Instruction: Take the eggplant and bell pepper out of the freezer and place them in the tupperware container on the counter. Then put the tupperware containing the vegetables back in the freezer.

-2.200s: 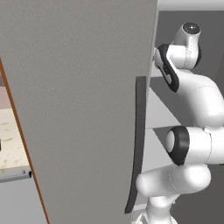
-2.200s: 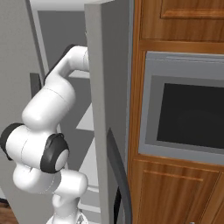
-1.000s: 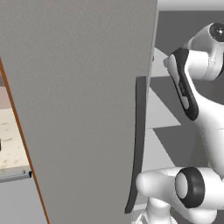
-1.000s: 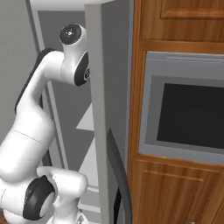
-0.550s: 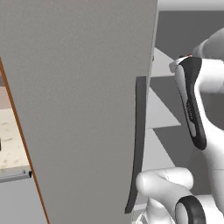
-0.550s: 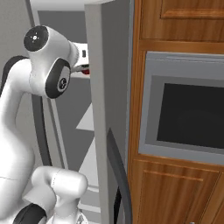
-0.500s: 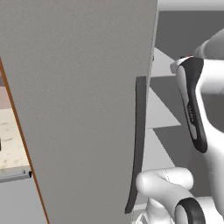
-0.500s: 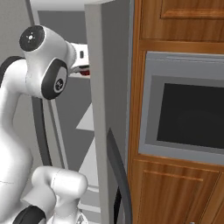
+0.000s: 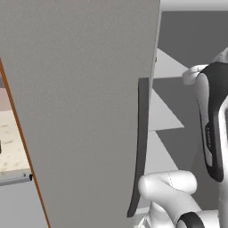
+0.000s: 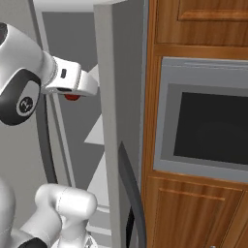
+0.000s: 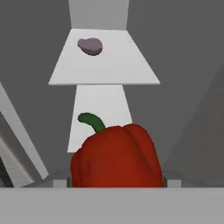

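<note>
Hand view: claw grasping one red bell pepper (image 11: 116, 156); one purple eggplant (image 11: 90, 46) lies on a shelf (image 11: 109, 65).

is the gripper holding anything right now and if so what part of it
It looks like the gripper holds the bell pepper, which sits close against the hand camera. Where exactly the fingers meet the pepper cannot be told.

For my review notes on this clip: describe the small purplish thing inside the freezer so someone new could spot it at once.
Look in the hand view, inside the freezer, past the red bell pepper that sits close to the camera. Beyond it lie pale shelves; on the nearer shelf, near its left back corner, rests a small purplish lump. It is dull mauve and stemless, unlike the glossy red, green-stemmed pepper.
</note>
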